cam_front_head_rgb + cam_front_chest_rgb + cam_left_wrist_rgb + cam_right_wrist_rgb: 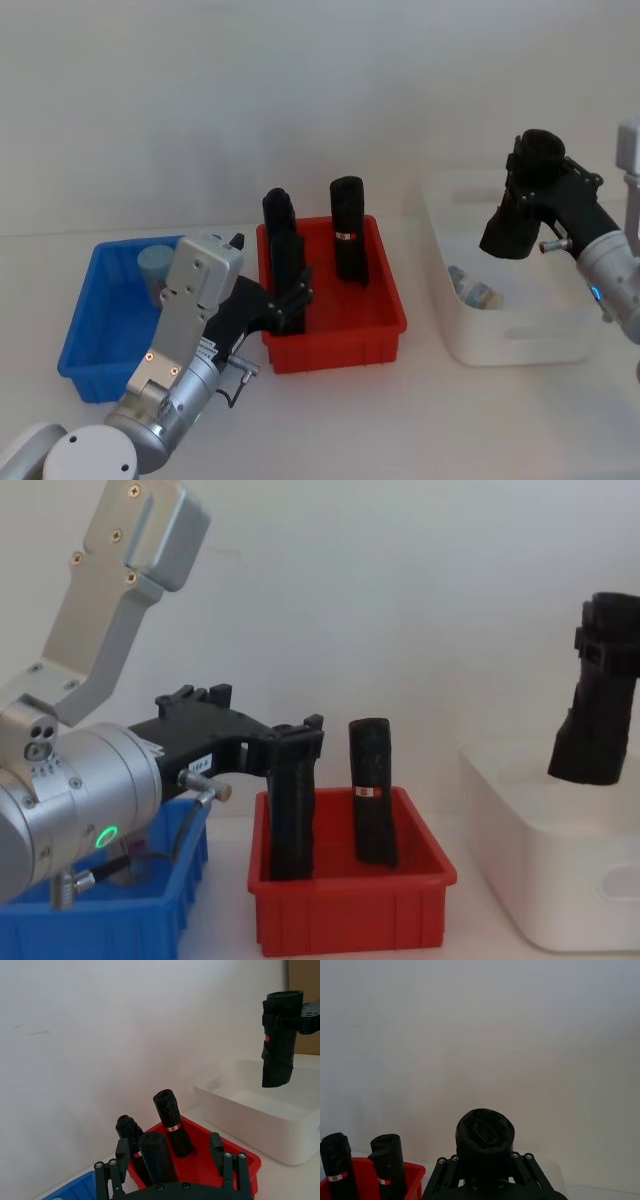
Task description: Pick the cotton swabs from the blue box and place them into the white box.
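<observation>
One jar of cotton swabs (155, 270) with a pale blue lid stands in the blue box (90, 335) at the left. Another jar (475, 290) lies in the white box (520, 350) at the right. My left gripper (290, 303) reaches into the red bin (335, 345), open, its fingers (120, 1157) standing either side of a black roll (156, 1157). My right gripper (535, 190) hangs above the white box (560, 880), shut on another black roll (590, 740) that points down toward the box.
The red bin (350, 910) sits between the two boxes and holds three upright black rolls, two with a white and red band (347, 240). A plain white wall rises close behind the table. Bare tabletop lies in front of the bins.
</observation>
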Available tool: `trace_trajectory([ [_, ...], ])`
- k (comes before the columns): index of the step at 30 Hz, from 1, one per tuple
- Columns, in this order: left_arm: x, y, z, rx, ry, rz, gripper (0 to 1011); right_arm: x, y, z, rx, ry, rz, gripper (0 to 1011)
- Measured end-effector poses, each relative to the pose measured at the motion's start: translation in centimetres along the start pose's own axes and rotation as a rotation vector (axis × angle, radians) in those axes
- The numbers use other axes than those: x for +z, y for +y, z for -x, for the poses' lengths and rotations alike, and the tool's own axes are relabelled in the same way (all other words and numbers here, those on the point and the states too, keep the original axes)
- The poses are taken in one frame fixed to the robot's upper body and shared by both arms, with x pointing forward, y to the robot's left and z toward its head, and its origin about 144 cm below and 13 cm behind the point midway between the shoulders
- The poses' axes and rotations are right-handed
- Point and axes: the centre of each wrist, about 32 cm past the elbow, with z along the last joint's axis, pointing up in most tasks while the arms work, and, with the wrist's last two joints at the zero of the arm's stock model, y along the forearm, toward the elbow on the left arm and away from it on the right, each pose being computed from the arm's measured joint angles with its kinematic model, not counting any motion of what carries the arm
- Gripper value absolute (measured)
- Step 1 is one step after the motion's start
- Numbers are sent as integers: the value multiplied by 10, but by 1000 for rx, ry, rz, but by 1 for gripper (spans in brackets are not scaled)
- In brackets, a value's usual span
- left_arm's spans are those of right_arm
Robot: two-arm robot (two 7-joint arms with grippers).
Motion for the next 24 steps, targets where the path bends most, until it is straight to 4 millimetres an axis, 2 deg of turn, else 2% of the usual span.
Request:
trace_trajectory([
  [6,0,0,0,0,0,0,1004,-10,3,-4,4,-2,37,499],
  [10,0,0,0,0,0,0,1004,-15,6,-5,17,-2,54,658],
  [12,0,0,0,0,0,0,1004,-17,7,-6,26,-1,61,695],
  [17,0,0,0,0,0,0,1004,-20,8,-6,42,-1,65,865],
  [21,0,0,0,0,0,0,1004,-20,9,-6,50,-1,64,964],
  [24,0,0,0,0,0,0,1004,-21,9,-6,56,-2,63,1001],
])
